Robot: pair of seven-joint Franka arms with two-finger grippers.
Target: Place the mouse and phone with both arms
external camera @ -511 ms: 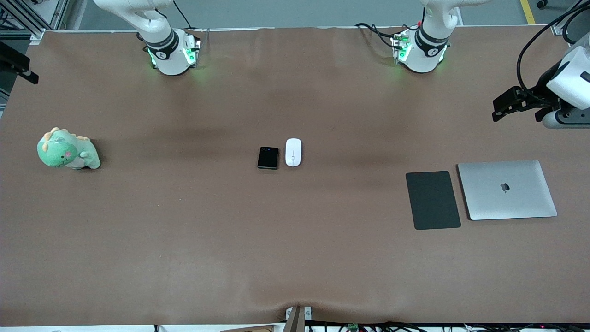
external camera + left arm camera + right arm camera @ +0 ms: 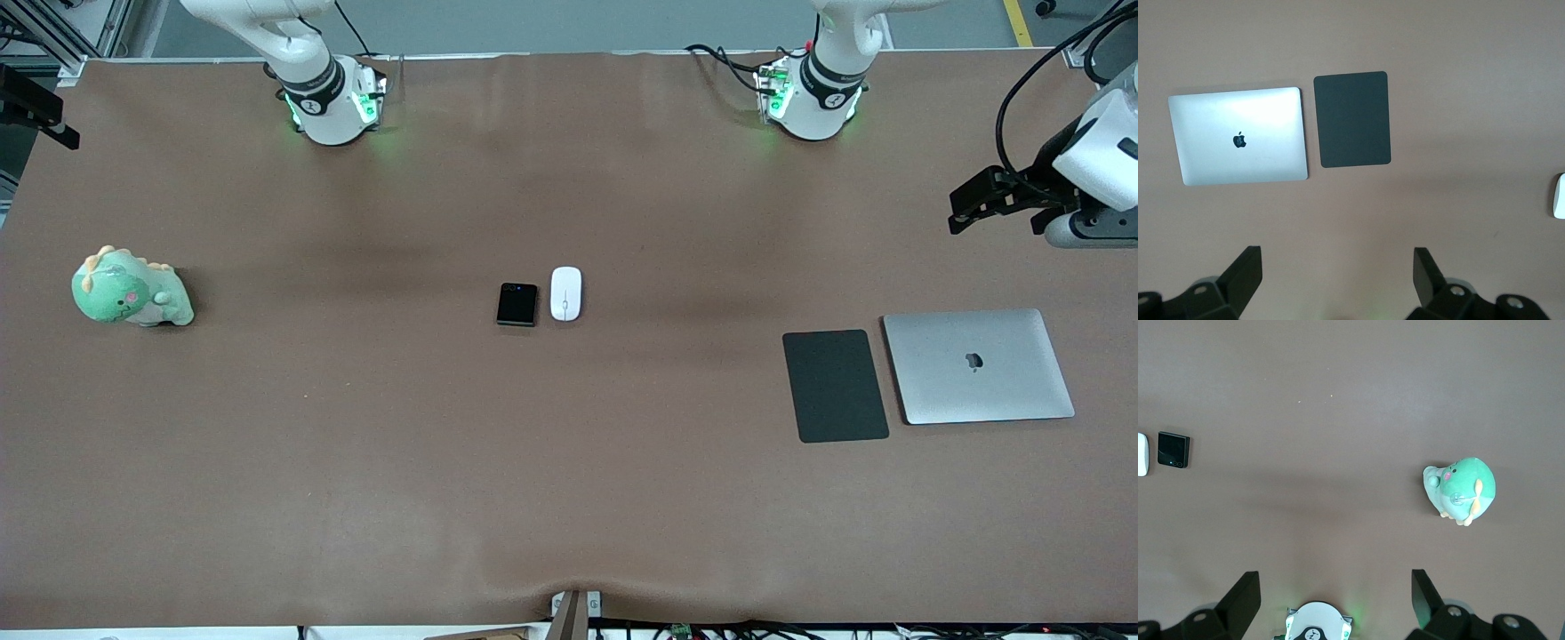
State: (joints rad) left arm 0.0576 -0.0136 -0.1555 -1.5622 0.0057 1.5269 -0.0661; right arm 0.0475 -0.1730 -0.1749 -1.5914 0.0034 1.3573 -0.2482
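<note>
The white mouse (image 2: pixel 565 293) and the black phone (image 2: pixel 517 304) lie side by side on the brown table, mid-table, the phone toward the right arm's end. Both also show in the right wrist view, mouse (image 2: pixel 1141 454) and phone (image 2: pixel 1173 449); the mouse's edge shows in the left wrist view (image 2: pixel 1559 195). My left gripper (image 2: pixel 958 209) hangs high and open (image 2: pixel 1337 260) over the left arm's end of the table. My right gripper (image 2: pixel 53 133) hangs high and open (image 2: pixel 1335 583) over the right arm's end, above its own base (image 2: pixel 1315 623). Both are empty.
A dark grey mat (image 2: pixel 834 385) and a closed silver laptop (image 2: pixel 978 365) lie side by side toward the left arm's end. A green plush dinosaur (image 2: pixel 132 289) sits toward the right arm's end. The arm bases (image 2: pixel 813 89) (image 2: pixel 329 98) stand at the table's edge farthest from the front camera.
Both hands have barely moved in the front view. Nothing on the table has moved.
</note>
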